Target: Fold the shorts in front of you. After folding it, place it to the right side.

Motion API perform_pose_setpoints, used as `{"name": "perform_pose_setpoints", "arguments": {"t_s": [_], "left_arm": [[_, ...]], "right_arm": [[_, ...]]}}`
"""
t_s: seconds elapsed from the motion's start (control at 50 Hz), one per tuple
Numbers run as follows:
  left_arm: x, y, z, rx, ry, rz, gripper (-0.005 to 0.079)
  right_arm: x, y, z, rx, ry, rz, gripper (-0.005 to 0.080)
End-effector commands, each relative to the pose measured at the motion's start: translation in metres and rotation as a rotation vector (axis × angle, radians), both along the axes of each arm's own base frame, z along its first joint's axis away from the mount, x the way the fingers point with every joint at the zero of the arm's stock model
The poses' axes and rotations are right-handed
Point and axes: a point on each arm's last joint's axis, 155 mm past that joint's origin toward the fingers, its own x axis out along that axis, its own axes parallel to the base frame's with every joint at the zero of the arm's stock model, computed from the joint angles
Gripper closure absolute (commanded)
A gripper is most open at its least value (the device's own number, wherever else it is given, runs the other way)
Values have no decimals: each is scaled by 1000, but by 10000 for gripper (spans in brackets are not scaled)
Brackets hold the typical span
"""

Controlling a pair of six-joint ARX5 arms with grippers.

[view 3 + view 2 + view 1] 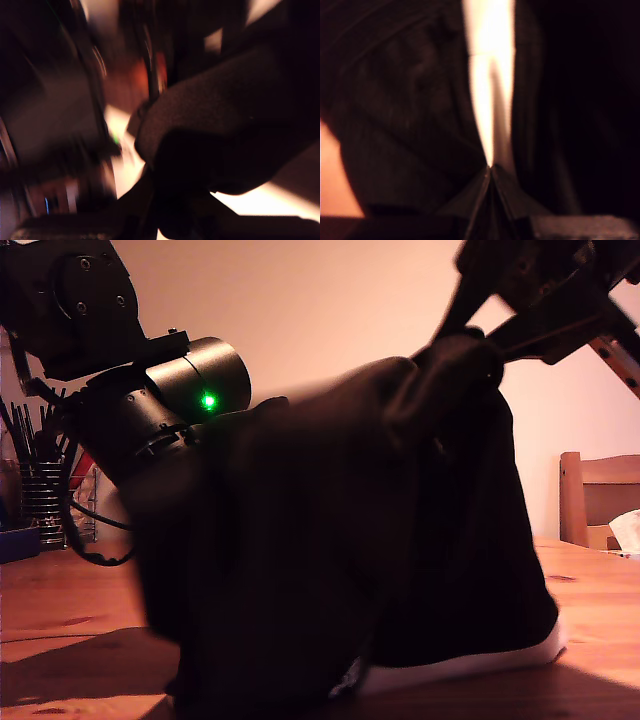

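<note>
The black shorts hang as a big dark drape above the wooden table, held up between two arms. Their lower edge rests on the table, with a white strip showing along it. My first gripper is shut on black fabric; in the exterior view its arm, with a green light, meets the cloth on that view's left. My second gripper is shut on a bunched corner of the shorts at the exterior view's upper right. The drawstring is not visible.
A holder of dark sticks and a blue box stand at the exterior view's left edge. A wooden chair back and something white are at that view's right. The second wrist view is blurred.
</note>
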Motion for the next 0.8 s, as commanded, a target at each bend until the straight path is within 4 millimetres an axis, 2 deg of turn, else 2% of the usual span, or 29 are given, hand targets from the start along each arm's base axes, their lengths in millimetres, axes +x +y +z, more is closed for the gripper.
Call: {"name": "perform_pose_setpoints", "arguments": {"t_s": [0.0, 0.24, 0.44, 0.56, 0.66, 0.78], "left_arm": [[-15, -1, -11, 11, 53, -35, 764], [-41, -9, -6, -16, 129, -97, 764], [-56, -24, 6, -62, 146, -134, 764], [-63, -33, 10, -75, 140, -150, 764], [-64, -34, 12, -75, 134, -156, 764], [-49, -29, 23, -85, 89, -122, 764]], "right_arm": [[10, -3, 7, 7, -43, -29, 764], [44, -14, -4, -70, -135, -119, 764], [66, -8, -17, -76, -157, -132, 764], [71, -3, -29, -85, -143, -121, 764], [75, -1, -34, -88, -148, -112, 764], [78, 0, -33, -86, -171, -105, 764]]}}
